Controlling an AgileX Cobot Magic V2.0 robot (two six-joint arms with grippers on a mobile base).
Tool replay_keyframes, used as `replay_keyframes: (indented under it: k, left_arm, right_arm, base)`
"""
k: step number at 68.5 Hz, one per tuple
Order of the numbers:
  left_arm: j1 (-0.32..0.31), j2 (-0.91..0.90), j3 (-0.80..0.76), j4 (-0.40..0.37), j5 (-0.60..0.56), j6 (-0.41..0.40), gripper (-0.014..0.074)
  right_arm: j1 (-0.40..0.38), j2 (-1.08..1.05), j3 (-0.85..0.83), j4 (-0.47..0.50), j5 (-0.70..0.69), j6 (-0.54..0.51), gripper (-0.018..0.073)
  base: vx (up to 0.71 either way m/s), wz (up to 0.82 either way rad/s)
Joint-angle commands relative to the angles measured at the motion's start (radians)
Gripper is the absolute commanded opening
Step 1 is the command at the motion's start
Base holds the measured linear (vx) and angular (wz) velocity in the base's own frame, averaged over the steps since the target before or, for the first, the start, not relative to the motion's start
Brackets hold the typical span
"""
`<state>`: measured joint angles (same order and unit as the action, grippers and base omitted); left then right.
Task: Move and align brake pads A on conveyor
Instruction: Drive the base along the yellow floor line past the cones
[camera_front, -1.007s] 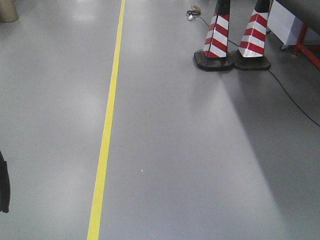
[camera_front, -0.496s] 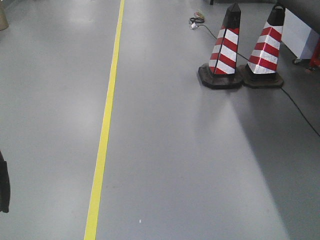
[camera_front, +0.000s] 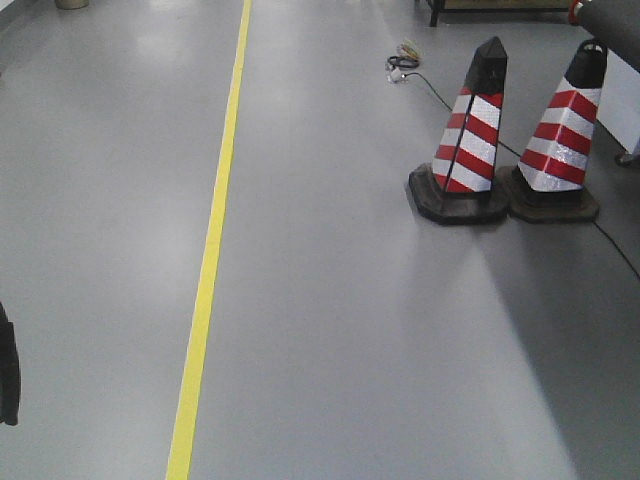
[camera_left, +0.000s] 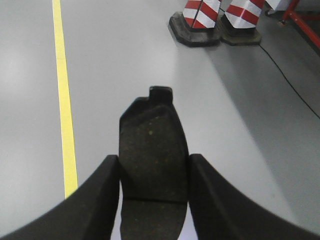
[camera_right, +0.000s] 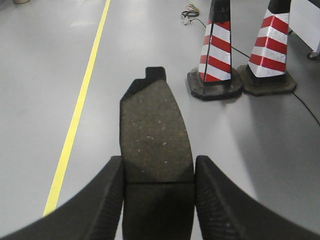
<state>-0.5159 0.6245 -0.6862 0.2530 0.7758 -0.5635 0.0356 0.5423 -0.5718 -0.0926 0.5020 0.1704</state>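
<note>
The left jaws clamp one brake pad (camera_left: 152, 142) by its long edges; the right jaws hold a second brake pad (camera_right: 156, 125) likewise. Each juts ahead of its jaws, above the floor (camera_left: 125, 60). Both look stiff, dense and gritty, so unlikely to slip. The conveyor is out of view.

The grey, glossy floor (camera_front: 380, 330) carries a yellow line (camera_front: 210, 250) running left of the left pincer (camera_left: 154, 165) and the right pincer (camera_right: 158, 165). Ahead and to their right stand a left cone (camera_front: 468, 135) and a right cone (camera_front: 562, 135), side by side, both red-and-white striped. A black cable (camera_front: 402, 63) lies coiled beyond them.
</note>
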Motion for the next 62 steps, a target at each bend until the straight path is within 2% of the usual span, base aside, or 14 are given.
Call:
replay_keyframes:
  k: [1,62]
  left_arm:
    - [-0.006,-0.002,-0.028,0.018,-0.079,-0.004,0.0062]
    - [-0.006,-0.002,-0.028,0.018,-0.079,-0.004,0.0062]
  right_arm:
    - [-0.004,0.002,-0.029,-0.006,-0.089,-0.006,0.0033]
    - [-0.004,0.002,-0.029,-0.006,-0.089,-0.006,0.0033]
  base:
    - [0.63,0.03]
    - [0.60,-0.05]
